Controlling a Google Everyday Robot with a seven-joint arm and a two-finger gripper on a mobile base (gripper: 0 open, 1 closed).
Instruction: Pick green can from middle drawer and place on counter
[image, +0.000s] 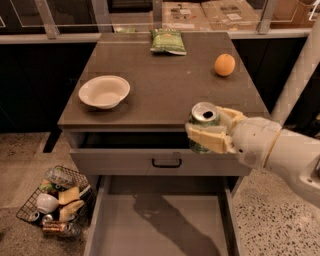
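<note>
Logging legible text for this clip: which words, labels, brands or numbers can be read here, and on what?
No text can be read.
On the green can, held by the gripper by the counter's front edge: no legible print.
On the green chip bag: print too blurred.
On the cardboard boxes behind: labels too small.
On the wire basket's items: unreadable.

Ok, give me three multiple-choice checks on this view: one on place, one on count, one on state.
1. Where is the green can relative to the counter? A) at its back edge B) at its front edge, in the end effector C) far to its left
2. Things resting on the counter? A) three B) one C) five
3. The middle drawer is: A) shut B) open C) removed
Answers: 1B, the end effector grips it there; 2A, white bowl, green chip bag, orange; 3B, its grey floor shows.
</note>
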